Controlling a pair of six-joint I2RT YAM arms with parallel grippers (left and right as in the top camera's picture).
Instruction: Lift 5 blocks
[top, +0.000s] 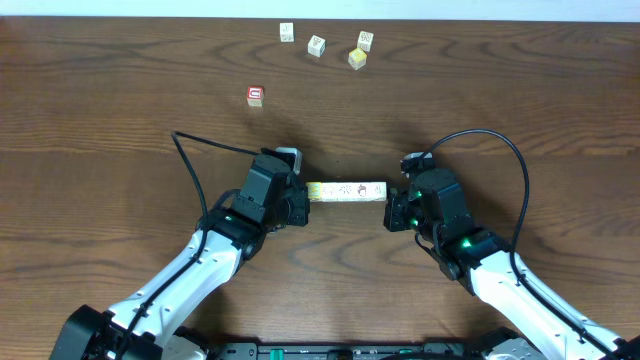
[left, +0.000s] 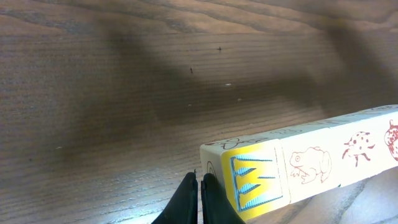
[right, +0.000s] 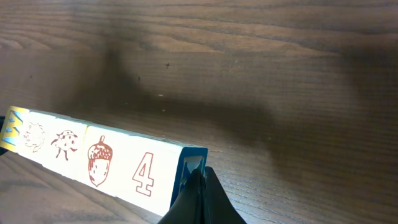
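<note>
At table centre: row of five small cream and yellow wooden picture blocks (top: 346, 190), laid end to end from 9 o'clock to 3 o'clock over the dark wooden table (top: 100, 120).
Height of row: held well above the table, since both wrist views show its shadow lying apart from it on the wood.
Left gripper (left: 199, 180): black fingers pressed together with nothing between them. The tips butt against the yellow end block at the row's 9 o'clock end.
Right gripper (right: 198, 173): fingers likewise closed on nothing. The tips press the blue-edged end face of the block printed with a 4, at the 3 o'clock end.
Hold: a squeeze from both ends only, with no single block gripped.
Risk one: the row could buckle in the middle and drop blocks if the end pressure eases or the arms drift apart.
Risk two: the row could hinge up or down if one arm rises faster than the other.
Risk three: the narrow fingertips could slide off an end face, because the contact patch is small.
Nearby at 12 to 1 o'clock: four loose cream and yellow cubes (top: 316, 45), well apart from the row, near the far edge.
Nearby at 10 o'clock: red-faced cube (top: 255, 95), alone and well apart.
Obstructions: nothing above the row. Black cables (top: 500, 145) loop behind each arm, away from the blocks.
</note>
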